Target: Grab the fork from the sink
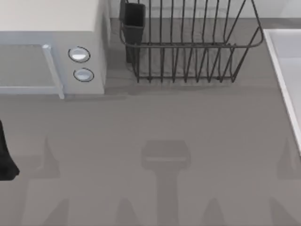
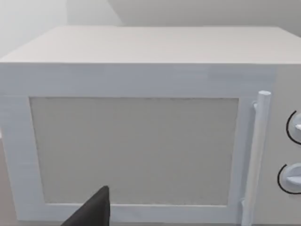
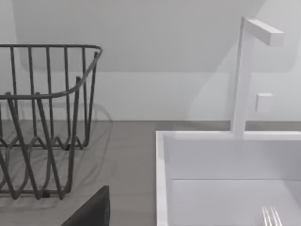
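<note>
While only the fork's (image 3: 271, 217) tines show inside the sink (image 3: 161, 179), both arms sit parked and neither gripper's jaw state can be told.

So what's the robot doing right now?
Nothing is being held yet. The fork lies inside the white sink at the table's right side, with only its tines peeking into the right wrist view, below the faucet. A dark wire dish rack stands at the back of the table, and a white microwave sits at the left, right in front of the left arm's camera. The left arm waits at the table's left edge. The grab hasn't started.
</note>
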Tool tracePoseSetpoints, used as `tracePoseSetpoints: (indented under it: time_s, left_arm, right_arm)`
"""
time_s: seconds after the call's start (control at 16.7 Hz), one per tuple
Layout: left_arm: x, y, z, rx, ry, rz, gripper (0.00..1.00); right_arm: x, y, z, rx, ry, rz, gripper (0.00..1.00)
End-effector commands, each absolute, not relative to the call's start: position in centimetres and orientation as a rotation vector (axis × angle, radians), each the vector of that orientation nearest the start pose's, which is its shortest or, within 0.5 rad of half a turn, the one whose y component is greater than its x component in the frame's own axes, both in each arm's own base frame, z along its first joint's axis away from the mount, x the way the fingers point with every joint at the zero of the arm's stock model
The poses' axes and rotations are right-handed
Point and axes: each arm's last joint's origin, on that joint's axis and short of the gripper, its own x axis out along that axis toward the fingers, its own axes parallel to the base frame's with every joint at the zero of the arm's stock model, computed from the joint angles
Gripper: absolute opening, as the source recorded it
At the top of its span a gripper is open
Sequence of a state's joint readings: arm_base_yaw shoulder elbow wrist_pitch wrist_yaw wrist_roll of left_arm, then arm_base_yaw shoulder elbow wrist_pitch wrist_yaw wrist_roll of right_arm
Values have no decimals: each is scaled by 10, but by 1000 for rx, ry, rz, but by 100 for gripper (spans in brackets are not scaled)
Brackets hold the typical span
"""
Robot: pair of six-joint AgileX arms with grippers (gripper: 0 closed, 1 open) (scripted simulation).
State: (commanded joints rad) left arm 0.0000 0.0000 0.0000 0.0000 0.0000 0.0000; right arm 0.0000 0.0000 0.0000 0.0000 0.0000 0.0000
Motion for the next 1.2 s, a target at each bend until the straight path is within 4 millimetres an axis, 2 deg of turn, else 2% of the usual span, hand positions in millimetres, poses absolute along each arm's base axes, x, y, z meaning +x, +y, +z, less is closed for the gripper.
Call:
tracePoseSetpoints:
  time_s: [0.54,0.66,0.78,0.96,1.2]
  left_arm:
    - [106,-1,160,0,0,0,100]
    - [106,-1,160,0,0,0,100]
    - [106,-1,160,0,0,0,100]
    - [106,-1,160,0,0,0,100]
    - [106,-1,160,0,0,0,100]
  right_arm:
    - [106,-1,160,0,0,0,100]
    - [106,-2,166,-5,16,-4,100]
    - [107,-2,179,-15,55,-13,100]
    - [115,-5,212,-40,155,-34,100]
    - [147,-11,268,-77,344,-65,100]
